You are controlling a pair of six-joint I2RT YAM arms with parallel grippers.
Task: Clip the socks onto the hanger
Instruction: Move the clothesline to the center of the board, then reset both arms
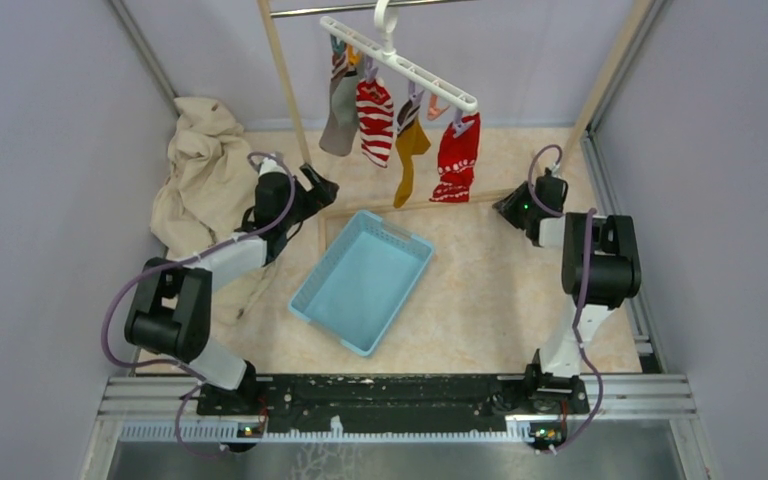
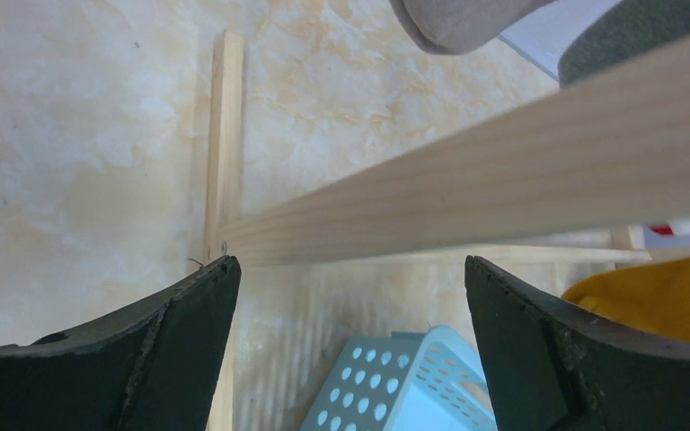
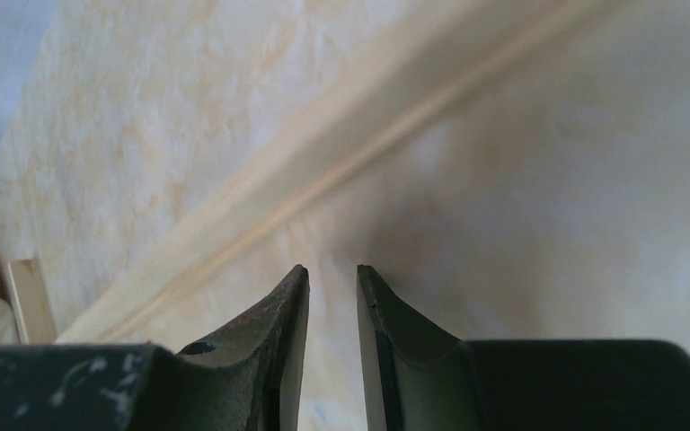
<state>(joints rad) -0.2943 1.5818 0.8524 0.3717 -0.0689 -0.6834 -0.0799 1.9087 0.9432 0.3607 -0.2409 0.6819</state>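
The white hanger (image 1: 400,62) hangs by its hook from the rail at the top. Clipped to its right half are the mustard-yellow sock (image 1: 408,150) and the red patterned sock (image 1: 458,158), both dangling freely. My left gripper (image 1: 320,185) sits low by the rack's left post, below and left of the socks. In its wrist view the left gripper (image 2: 349,269) is wide open and empty, with the mustard sock (image 2: 656,301) at the right edge. My right gripper (image 1: 510,208) rests below and right of the red sock. The right gripper (image 3: 332,269) holds nothing, with only a narrow slit between its fingers.
A grey sock (image 1: 340,115) and a red-and-white striped sock (image 1: 375,120) hang on the hanger's left half. A light blue basket (image 1: 362,280) lies mid-table. Crumpled beige cloth (image 1: 205,170) fills the back left. The rack's wooden post (image 2: 503,180) crosses close in front of the left gripper.
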